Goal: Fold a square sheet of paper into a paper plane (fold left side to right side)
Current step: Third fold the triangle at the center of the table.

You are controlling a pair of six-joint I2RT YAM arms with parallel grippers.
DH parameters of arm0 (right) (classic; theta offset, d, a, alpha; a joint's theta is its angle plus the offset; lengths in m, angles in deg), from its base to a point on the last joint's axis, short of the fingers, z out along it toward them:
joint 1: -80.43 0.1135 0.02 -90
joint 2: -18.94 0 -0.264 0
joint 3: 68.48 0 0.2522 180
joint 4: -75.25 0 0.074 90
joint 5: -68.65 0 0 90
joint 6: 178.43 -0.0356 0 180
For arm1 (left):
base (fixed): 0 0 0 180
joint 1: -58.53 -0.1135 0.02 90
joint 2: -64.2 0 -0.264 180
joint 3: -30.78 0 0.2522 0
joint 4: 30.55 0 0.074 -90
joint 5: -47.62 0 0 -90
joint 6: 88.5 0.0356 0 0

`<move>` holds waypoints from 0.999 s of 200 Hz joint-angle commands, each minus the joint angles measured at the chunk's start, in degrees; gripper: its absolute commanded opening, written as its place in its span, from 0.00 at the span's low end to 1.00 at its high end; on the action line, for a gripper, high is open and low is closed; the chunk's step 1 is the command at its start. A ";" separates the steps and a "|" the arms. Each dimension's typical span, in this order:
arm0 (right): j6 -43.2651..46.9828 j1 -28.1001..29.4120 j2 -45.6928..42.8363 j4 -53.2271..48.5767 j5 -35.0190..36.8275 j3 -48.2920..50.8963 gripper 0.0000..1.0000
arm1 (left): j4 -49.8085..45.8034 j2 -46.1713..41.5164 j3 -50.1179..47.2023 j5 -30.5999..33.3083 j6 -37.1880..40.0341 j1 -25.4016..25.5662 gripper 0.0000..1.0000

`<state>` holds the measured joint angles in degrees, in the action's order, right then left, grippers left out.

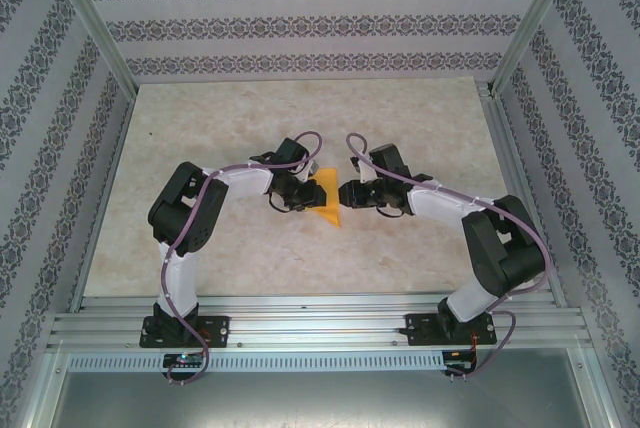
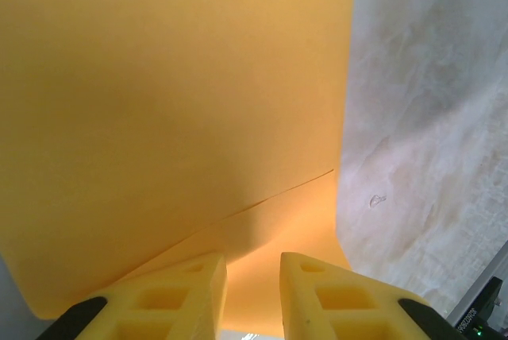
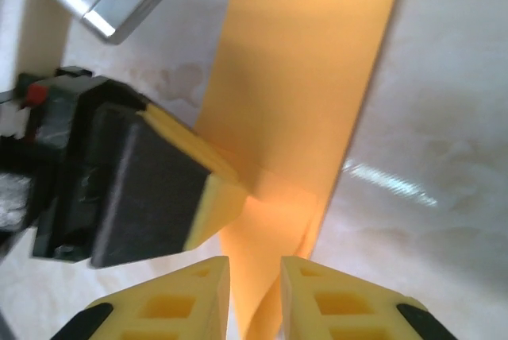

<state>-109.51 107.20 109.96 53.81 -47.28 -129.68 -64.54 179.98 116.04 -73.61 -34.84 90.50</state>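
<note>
At frame centre, the square sheet of paper [image 1: 327, 208] is being met by the left pincer [image 1: 304, 198] while the right pincer [image 1: 344, 195] is in the air off its right edge; whether the left is clamping it cannot be told.

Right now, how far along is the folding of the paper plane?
Done: the orange paper already shows a fold line and overlapping layers, narrower than a square. In hand: left claw rests on it, right claw is in the air beside its right edge. Remaining: no pointed dart with ridge yet.

sheet of paper [image 1: 326, 204] on table [image 1: 230, 118] centre | left jaws at its left | right jaws at its right
</note>
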 commanded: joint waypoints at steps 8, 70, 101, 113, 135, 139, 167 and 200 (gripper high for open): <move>-7.82 4.11 -0.72 5.86 -6.28 4.33 0.22 | 0.55 2.61 -0.93 2.48 0.35 0.20 0.27; -9.22 6.10 3.72 6.81 -4.12 4.30 0.21 | 0.68 2.87 -1.01 2.79 0.34 0.21 0.27; -8.69 5.81 5.89 4.64 -3.19 4.02 0.21 | 0.37 2.78 -0.96 3.07 0.52 0.27 0.27; -8.61 5.76 6.21 3.80 -2.81 4.18 0.21 | 0.11 2.86 -0.80 3.10 0.57 0.23 0.27; -8.94 4.99 6.23 3.57 -2.28 4.96 0.21 | 0.01 2.87 -0.76 3.36 0.68 0.23 0.27; -8.98 4.84 6.26 3.55 -2.35 5.06 0.21 | 0.02 2.95 -0.75 3.42 0.65 0.20 0.26; -10.23 4.11 7.00 2.24 -1.78 5.81 0.21 | -0.24 3.22 -0.50 3.71 0.76 0.24 0.27; -13.79 3.61 8.35 1.04 -1.14 6.96 0.20 | -0.23 3.48 -0.24 3.70 0.85 0.25 0.26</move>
<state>-120.13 111.48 116.52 57.72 -50.61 -124.50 -64.49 180.16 116.07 -73.56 -34.84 90.48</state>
